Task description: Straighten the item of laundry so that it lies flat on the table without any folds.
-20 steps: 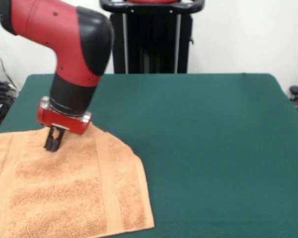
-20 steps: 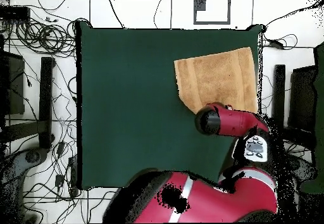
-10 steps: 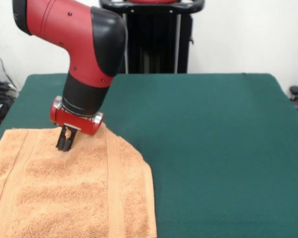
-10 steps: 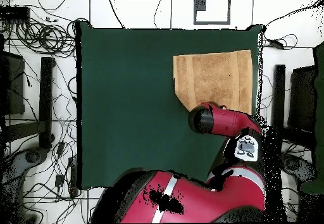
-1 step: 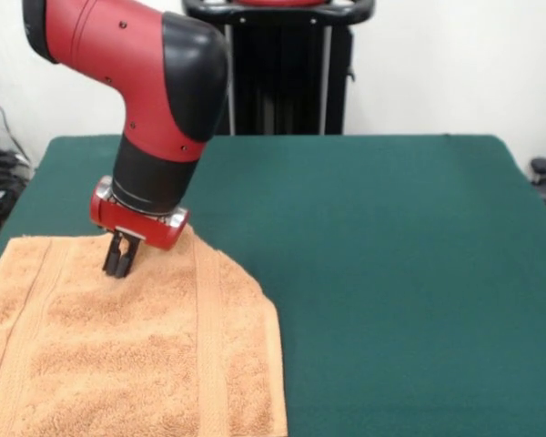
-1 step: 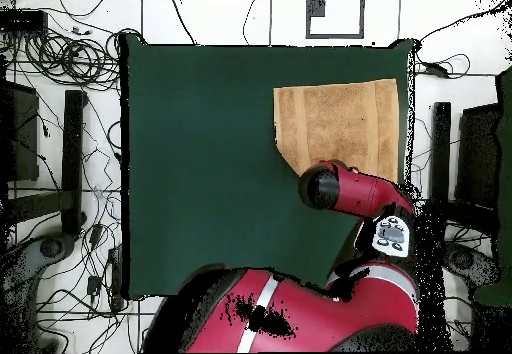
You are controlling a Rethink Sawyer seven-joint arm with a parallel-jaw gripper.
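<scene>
The item of laundry (image 5: 136,350), a peach terry towel with woven bands, lies spread at the near left of the green table (image 5: 391,273). Its far right corner is cut off along a diagonal edge, as if folded under. My gripper (image 5: 118,266) points down at the towel's far edge, its fingers pressed together on the cloth. In the overhead view the towel (image 6: 340,120) sits by the table's (image 6: 200,170) upper right edge. The red arm (image 6: 350,190) covers its lower edge and hides the gripper there.
The towel's near end runs off the bottom of the front view. In the overhead view, cables (image 6: 70,60) and stands surround the table outside its edges.
Over the second, my gripper moved right and slightly away from the camera in the front view, dragging the towel with it. In the last half second almost nothing shifted.
</scene>
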